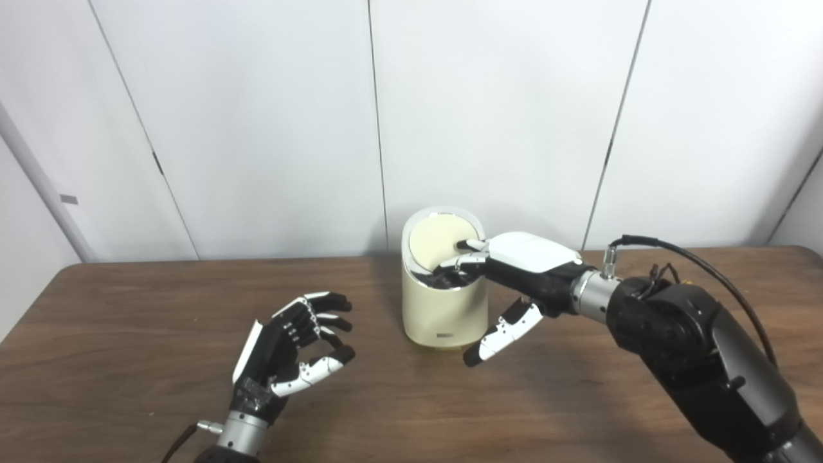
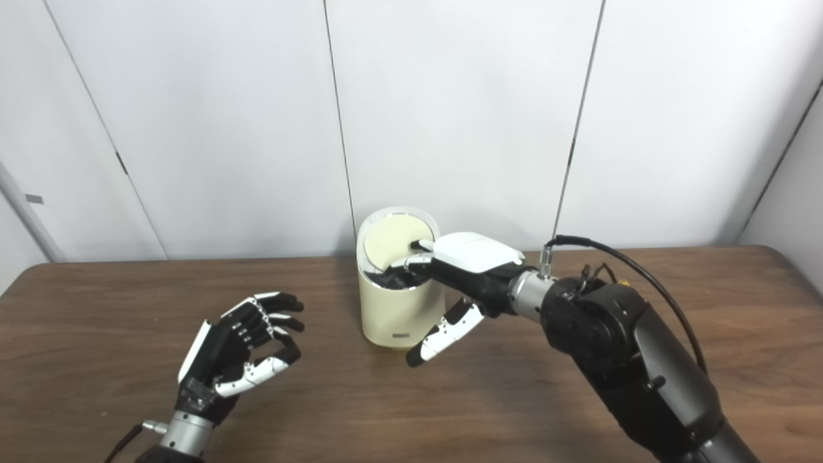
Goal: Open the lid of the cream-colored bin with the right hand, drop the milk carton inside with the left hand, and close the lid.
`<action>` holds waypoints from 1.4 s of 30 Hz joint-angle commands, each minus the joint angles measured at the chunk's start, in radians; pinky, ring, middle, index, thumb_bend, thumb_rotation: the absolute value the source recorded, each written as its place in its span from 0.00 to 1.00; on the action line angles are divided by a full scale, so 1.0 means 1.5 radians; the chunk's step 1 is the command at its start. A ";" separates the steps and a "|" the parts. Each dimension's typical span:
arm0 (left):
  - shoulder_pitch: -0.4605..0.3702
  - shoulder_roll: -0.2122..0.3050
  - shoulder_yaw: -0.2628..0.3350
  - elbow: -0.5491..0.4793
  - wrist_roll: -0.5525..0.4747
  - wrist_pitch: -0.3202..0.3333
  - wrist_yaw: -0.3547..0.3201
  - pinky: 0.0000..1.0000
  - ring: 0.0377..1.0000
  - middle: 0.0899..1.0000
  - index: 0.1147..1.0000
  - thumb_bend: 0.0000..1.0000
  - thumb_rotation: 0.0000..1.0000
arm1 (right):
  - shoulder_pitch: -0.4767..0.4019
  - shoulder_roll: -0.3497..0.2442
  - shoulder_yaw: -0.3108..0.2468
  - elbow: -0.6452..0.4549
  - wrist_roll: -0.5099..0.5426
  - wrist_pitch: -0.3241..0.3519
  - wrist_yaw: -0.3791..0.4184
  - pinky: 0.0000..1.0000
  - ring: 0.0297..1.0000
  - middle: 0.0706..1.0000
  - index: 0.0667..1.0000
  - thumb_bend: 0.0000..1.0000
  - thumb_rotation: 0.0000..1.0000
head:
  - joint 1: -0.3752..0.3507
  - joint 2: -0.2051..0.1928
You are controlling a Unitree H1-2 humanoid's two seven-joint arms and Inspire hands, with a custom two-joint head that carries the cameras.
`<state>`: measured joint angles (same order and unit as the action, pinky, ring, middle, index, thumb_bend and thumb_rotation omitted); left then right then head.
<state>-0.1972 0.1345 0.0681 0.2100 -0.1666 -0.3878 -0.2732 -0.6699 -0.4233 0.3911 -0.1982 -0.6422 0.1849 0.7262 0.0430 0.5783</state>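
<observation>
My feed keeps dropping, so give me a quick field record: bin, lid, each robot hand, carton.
bin: cream-colored bin upright on the wooden table, near the back middle
lid: lid tilted up, open
right robot hand: right robot hand at the bin rim, fingers over the opening, touching the lid
left robot hand: left robot hand partly closed, empty, above the table left of the bin
milk carton: not visible

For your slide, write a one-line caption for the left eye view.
Right hand reaches its fingers into the cream-colored bin under its raised lid; left hand waits partly closed and empty.
</observation>
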 commanded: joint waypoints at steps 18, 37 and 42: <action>0.001 -0.004 -0.004 0.016 -0.012 -0.009 0.005 0.46 0.59 0.67 0.67 0.72 0.15 | 0.031 0.007 -0.137 -0.097 0.095 0.010 -0.108 0.95 1.00 0.90 0.86 0.67 0.50 | -0.005 -0.008; -0.003 0.002 -0.004 0.028 -0.030 -0.010 -0.007 0.45 0.60 0.68 0.67 0.74 0.16 | 0.223 0.073 -0.243 -0.041 0.199 -0.048 -0.305 0.83 0.90 0.92 0.95 0.79 0.30 | -0.017 -0.009; -0.008 0.006 -0.005 0.041 -0.026 -0.023 -0.011 0.45 0.59 0.68 0.68 0.72 0.15 | 0.251 0.101 -0.246 -0.001 0.227 -0.095 -0.350 0.79 0.89 0.90 0.95 0.82 0.32 | -0.022 -0.012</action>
<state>-0.2195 0.1372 0.0618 0.2367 -0.1915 -0.3936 -0.2845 -0.2675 -0.2747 0.0355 -0.1907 -0.3227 0.1065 0.2438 0.0092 0.5599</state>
